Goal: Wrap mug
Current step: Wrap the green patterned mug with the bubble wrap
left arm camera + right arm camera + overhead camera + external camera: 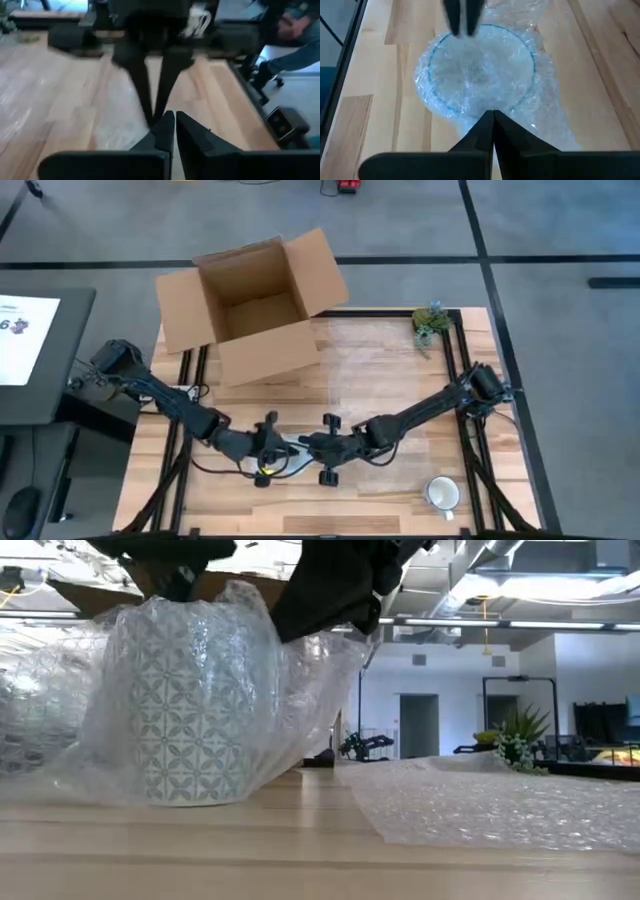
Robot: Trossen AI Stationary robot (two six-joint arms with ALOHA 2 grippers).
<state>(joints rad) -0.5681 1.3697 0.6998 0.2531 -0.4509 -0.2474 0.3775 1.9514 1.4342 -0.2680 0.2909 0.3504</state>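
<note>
Two grippers meet over the mug (190,700) at the table's near middle, left gripper (268,442) and right gripper (322,448) each pinched shut on bubble wrap (480,70). Wrap already drapes the mug's sides and mouth; tucking and closing remain.

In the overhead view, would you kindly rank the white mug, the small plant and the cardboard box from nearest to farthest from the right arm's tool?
From the right tool:
1. White mug, near the table's front right corner.
2. Cardboard box, open, at the back left.
3. Small plant, at the back right corner; roughly level with the box, too close to call.
</note>
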